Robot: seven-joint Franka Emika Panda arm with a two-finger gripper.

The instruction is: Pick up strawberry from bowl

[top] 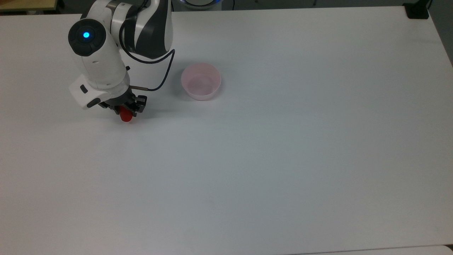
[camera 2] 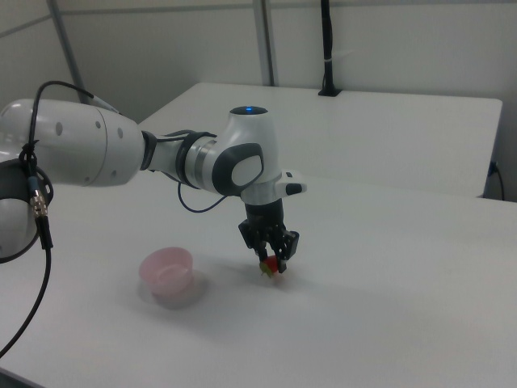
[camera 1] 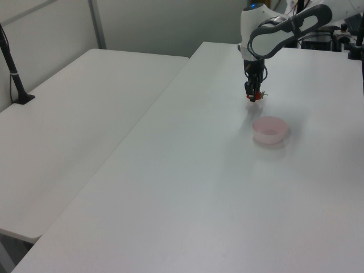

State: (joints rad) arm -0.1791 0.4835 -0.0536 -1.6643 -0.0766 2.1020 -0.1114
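We have the strawberry point(top: 126, 115) pinched in our hand point(top: 124, 112), red tip pointing sideways and the green cap sticking out beside the fingers point(camera 2: 279, 245). It is out of the pale pink bowl point(top: 201, 81), which sits empty and well apart, toward the top view's right of the hand. In the right view the fruit hangs low over the white surface point(top: 283, 141), close to its own shadow, though we cannot tell whether it touches.

We judge the lift itself done, so what remains is setting the berry down and releasing it. The main risk is the grip: the fruit is glossy and tapered, and we seem to hold it around its middle, so it could slide out downward or pivot between the fingers if we jolt or swing fast. Being this low, any further descent could press the berry against the surface and lever it loose. Squeezing harder might squirt it out rather than hold it.
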